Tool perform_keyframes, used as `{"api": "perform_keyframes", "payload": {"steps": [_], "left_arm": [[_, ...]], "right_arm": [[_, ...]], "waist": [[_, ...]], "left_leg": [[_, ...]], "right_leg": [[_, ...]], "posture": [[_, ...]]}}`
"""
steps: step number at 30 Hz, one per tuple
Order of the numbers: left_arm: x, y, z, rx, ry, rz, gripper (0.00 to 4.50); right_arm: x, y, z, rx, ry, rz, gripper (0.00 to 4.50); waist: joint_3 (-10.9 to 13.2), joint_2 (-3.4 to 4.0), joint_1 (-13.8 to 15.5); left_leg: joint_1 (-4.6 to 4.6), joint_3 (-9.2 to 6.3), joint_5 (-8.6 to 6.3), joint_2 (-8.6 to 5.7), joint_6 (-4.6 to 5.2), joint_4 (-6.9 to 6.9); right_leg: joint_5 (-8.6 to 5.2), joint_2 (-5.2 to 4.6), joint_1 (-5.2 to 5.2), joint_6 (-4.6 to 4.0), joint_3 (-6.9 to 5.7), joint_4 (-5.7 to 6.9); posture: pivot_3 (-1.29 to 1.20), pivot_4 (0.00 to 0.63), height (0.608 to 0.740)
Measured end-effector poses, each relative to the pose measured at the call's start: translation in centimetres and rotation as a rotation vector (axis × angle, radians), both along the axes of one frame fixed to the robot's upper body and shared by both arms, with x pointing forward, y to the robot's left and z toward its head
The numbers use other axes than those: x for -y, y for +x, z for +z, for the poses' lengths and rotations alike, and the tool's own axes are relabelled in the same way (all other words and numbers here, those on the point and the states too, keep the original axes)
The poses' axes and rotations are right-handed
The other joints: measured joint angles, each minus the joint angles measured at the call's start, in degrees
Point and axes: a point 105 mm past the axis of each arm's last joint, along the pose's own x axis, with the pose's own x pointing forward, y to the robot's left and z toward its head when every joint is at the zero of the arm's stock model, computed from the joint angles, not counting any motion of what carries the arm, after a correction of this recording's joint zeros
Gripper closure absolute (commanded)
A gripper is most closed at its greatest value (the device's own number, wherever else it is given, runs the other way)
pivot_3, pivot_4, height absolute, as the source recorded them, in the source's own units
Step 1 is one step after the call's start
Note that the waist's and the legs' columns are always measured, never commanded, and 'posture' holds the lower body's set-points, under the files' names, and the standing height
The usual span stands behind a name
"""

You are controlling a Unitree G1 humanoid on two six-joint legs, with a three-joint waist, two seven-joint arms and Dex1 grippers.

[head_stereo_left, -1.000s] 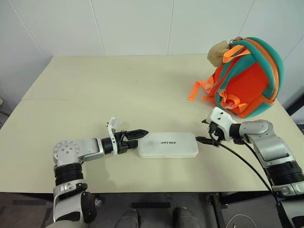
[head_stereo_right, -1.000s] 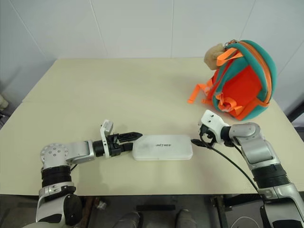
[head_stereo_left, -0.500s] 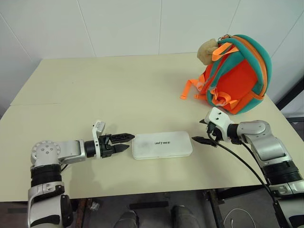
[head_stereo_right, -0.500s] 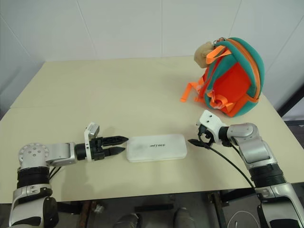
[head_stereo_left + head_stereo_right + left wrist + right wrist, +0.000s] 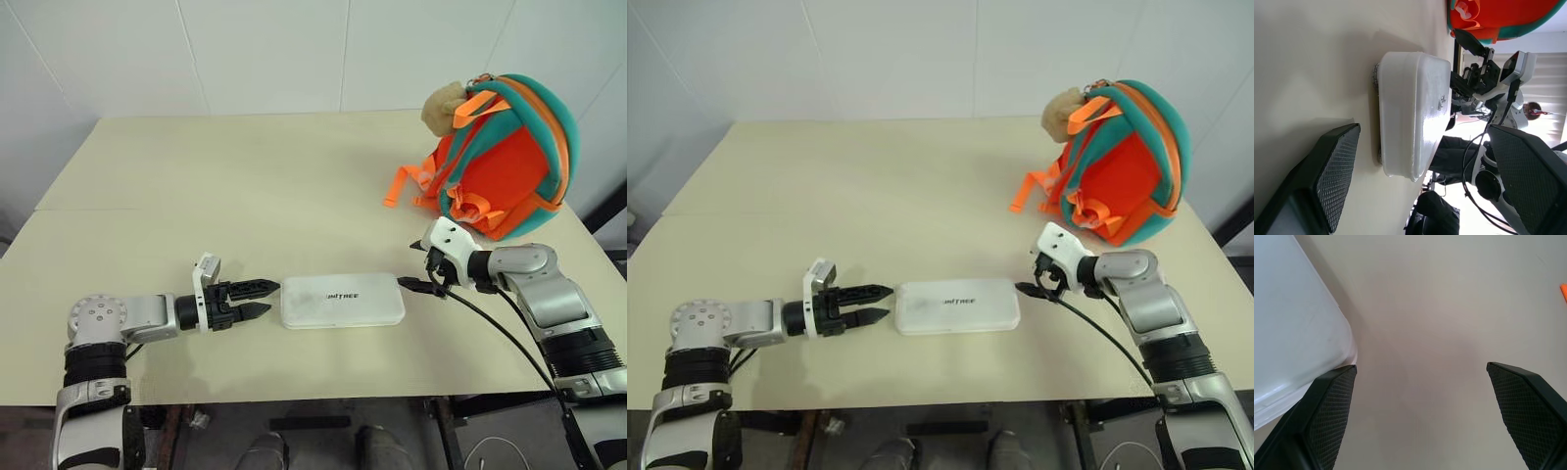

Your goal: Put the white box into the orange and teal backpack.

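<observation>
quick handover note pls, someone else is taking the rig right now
Left pincer: open, empty, just off the left end of the white box.
Right pincer: open, empty, at the box's right end.
White box lies flat on the table, between the two pincers, not gripped.
Orange and teal backpack stands upright at the table's far right, beyond the right arm.
Done: nothing yet.
Left: grip the box, lift it, put it into the backpack.

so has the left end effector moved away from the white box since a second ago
Yes. The left end effector has pulled back from the white box: earlier its fingertips were at the box's left end, and now bare table shows between them.
</observation>
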Motion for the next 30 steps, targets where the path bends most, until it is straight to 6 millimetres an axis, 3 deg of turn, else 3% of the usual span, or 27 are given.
{"api": "perform_keyframes", "payload": {"steps": [18,21,28,30], "left_arm": [[3.4,0.6,-0.3,0.009,-0.033,-0.026,0.05],[3.8,0.7,-0.6,0.022,-0.015,-0.019,0.61],[4.4,0.9,-1.3,0.018,0.007,0.001,2.78],[4.4,1.0,-1.0,0.035,-0.02,0.007,3.0]], "right_arm": [[-0.5,0.0,-0.2,-0.002,0.006,0.008,0.0],[-0.5,0.0,-0.2,-0.002,0.006,0.008,0.0],[-0.3,0.2,-0.4,-0.009,0.002,-0.003,0.0],[-0.1,0.3,-0.4,-0.012,0.0,-0.01,0.0]], "waist": [[-0.1,0.15,1.5],[-0.1,0.17,1.6],[-0.1,0.17,1.4],[-0.1,0.17,1.4]], "left_leg": [[0.01,-0.02,-0.06,-0.06,0.23,0.11],[0.05,-0.02,-0.04,-0.08,0.3,0.11],[0.05,-0.01,-0.05,-0.07,0.32,0.06],[0.04,-0.01,-0.07,-0.07,0.32,0.06]], "right_leg": [[0.24,-0.01,0.33,0.19,-0.03,-0.36],[0.41,-0.01,0.55,0.29,-0.04,-0.69],[0.52,0.0,0.69,0.36,-0.07,-1.06],[0.51,-0.01,0.69,0.36,-0.09,-1.11]], "posture": [[0.0,0.15,0.74],[0.0,0.15,0.74],[0.0,0.15,0.74],[0.0,0.15,0.74]]}}
